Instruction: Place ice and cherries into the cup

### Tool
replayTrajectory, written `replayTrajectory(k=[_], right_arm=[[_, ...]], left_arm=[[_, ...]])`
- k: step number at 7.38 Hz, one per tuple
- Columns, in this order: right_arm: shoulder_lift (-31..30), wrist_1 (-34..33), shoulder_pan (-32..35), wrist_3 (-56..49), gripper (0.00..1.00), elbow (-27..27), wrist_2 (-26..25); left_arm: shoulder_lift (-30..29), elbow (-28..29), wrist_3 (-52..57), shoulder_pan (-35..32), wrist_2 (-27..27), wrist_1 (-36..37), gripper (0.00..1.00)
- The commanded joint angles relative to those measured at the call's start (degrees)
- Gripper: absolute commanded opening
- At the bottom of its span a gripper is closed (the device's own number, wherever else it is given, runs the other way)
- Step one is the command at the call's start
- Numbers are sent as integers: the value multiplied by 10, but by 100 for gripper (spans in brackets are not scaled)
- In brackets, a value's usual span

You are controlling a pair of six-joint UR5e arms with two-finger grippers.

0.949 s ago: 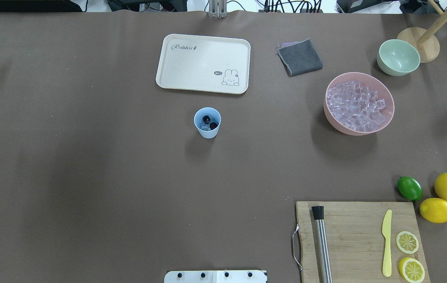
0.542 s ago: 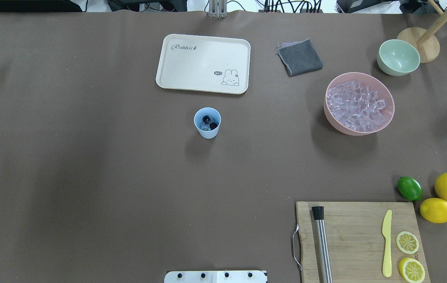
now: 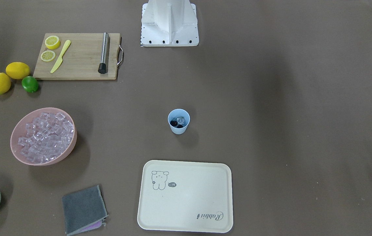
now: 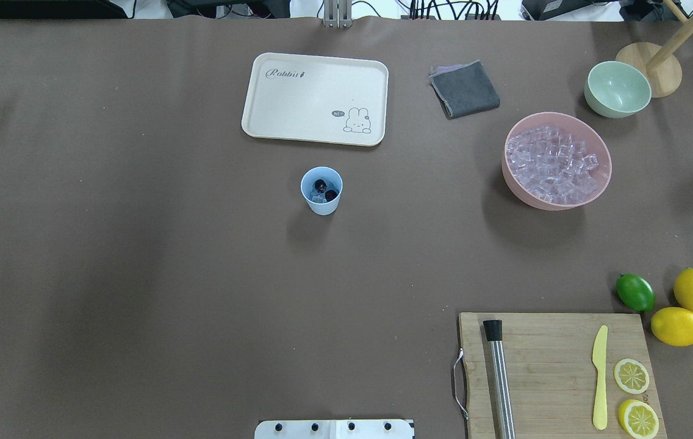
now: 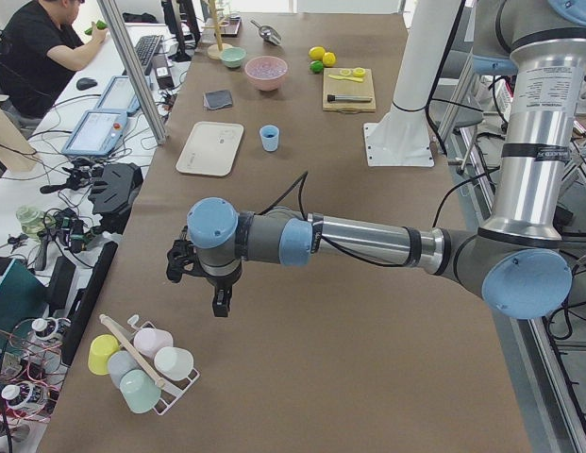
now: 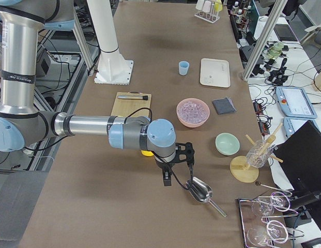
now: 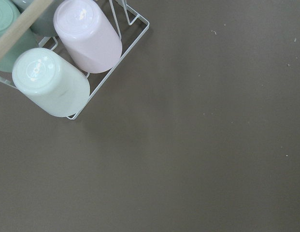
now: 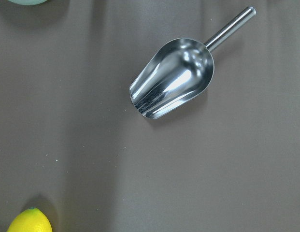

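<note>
The light-blue cup [image 4: 321, 191] stands upright mid-table, also in the front view [image 3: 178, 122]. Inside it lie the two dark cherries [image 4: 326, 189] on some clear ice [image 3: 181, 120]. The pink bowl [image 4: 557, 201] on the right holds many ice cubes [image 4: 551, 163]. My left gripper [image 5: 217, 300] hangs over the table's far left end, far from the cup. My right gripper [image 6: 167, 176] hangs over the far right end above a steel scoop [image 8: 171, 77]. Both show only in the side views, so I cannot tell if they are open or shut.
A cream tray [image 4: 315, 97], a grey cloth [image 4: 465, 89] and a pale green bowl [image 4: 617, 89] sit at the back. A cutting board [image 4: 557, 372] holds a muddler, a knife and lemon slices; a lime [image 4: 634, 292] and lemons lie beside it. A cup rack [image 7: 63, 58] is under the left wrist.
</note>
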Motion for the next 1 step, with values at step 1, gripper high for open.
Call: replayTrajectory(k=[1], right_arm=[[0, 1, 0, 0, 100, 0, 1]], left_arm=[[3, -2, 1, -2, 0, 3, 98]])
